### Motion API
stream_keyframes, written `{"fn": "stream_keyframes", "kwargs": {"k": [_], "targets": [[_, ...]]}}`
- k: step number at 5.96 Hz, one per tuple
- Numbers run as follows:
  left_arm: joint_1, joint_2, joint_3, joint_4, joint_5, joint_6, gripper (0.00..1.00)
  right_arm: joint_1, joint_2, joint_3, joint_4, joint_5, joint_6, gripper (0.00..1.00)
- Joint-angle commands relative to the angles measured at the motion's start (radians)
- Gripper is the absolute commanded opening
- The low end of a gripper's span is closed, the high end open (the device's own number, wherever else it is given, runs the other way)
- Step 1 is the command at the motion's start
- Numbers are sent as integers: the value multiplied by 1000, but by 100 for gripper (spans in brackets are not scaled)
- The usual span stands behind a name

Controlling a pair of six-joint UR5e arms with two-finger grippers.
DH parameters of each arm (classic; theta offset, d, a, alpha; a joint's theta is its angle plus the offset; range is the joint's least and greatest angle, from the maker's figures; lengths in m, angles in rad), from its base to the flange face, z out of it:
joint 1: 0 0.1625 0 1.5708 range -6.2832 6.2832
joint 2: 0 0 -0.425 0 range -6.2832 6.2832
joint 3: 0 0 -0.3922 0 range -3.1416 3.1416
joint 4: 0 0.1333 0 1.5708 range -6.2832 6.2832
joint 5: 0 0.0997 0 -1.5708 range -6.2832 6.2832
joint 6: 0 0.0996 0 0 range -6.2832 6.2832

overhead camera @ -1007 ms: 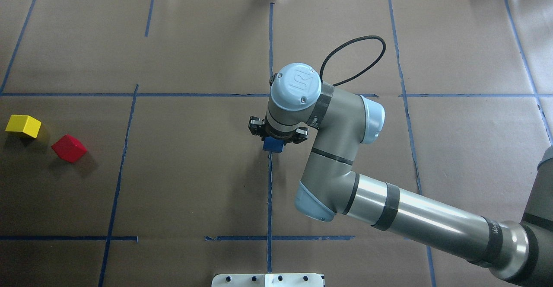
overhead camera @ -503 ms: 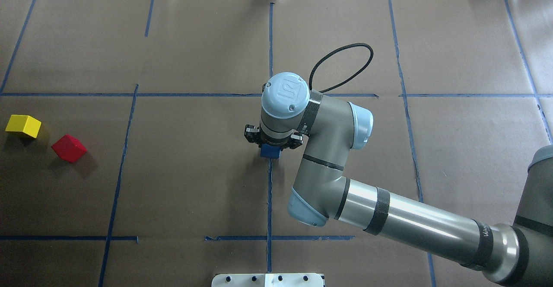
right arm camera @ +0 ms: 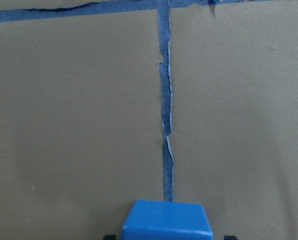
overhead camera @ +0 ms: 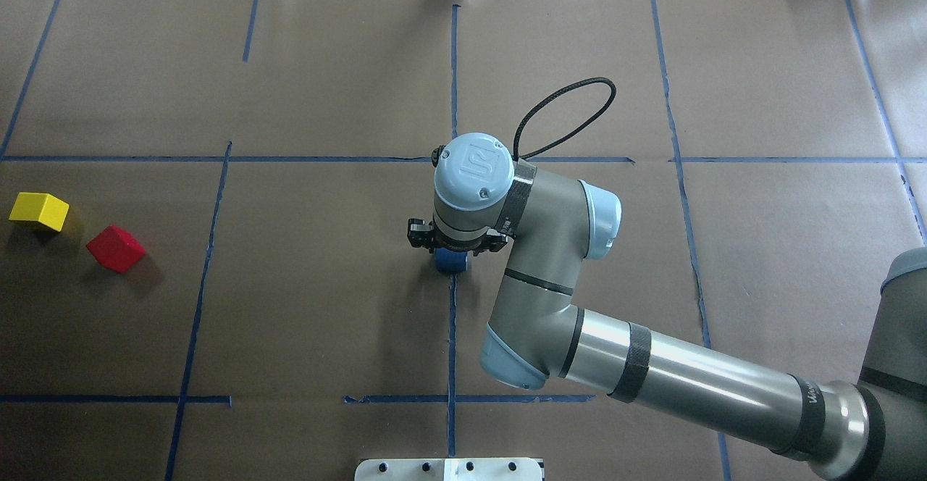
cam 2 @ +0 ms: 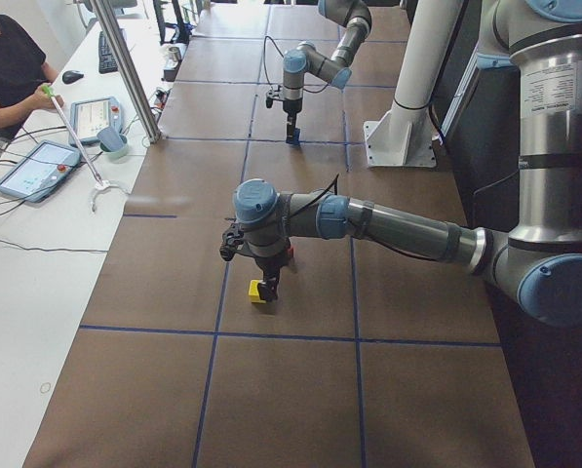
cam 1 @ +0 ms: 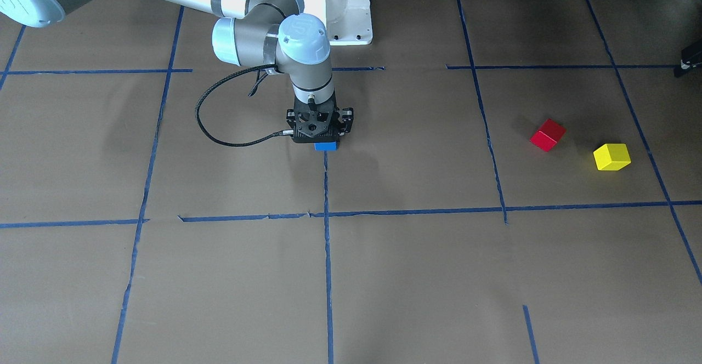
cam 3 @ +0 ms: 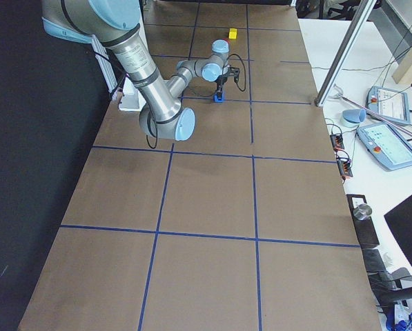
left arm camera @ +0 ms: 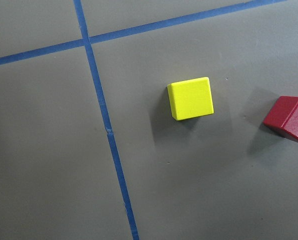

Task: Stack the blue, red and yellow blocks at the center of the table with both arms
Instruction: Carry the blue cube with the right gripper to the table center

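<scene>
My right gripper (overhead camera: 452,255) is opening around the blue block (overhead camera: 451,262), low over the centre tape line; the block also shows in the front-facing view (cam 1: 326,146) and the right wrist view (right arm camera: 166,220). I cannot tell whether it touches the table. The yellow block (overhead camera: 40,211) and the red block (overhead camera: 116,248) lie at the far left. The left wrist view shows both from above, yellow (left arm camera: 190,98) and red (left arm camera: 288,125), with no fingers. My left gripper (cam 2: 265,283) shows only in the exterior left view, high over the yellow block; I cannot tell if it is open.
Blue tape lines (overhead camera: 452,336) divide the brown table cover into a grid. The white base plate (overhead camera: 449,469) sits at the near edge. A black cable loop (overhead camera: 568,108) arcs behind the right wrist. An operator (cam 2: 8,68) and tablets are beside the table's far side.
My right gripper with the blue block has moved a little along the centre tape line and sits lower. The yellow and red blocks have not moved.
</scene>
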Motion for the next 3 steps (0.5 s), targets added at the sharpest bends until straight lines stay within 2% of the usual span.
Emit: {"fn": "stream_keyframes", "kwargs": {"k": [1, 2, 3], "targets": [[0, 2, -5, -1, -2, -1, 100, -4, -1, 36, -4, -17, -32, 100], [5, -5, -5, -5, 0, -1, 100, 33, -16, 129, -73, 0, -33, 100], [20, -6, -8, -57, -2, -4, 100, 104, -74, 276, -141, 59, -42, 100]]}}
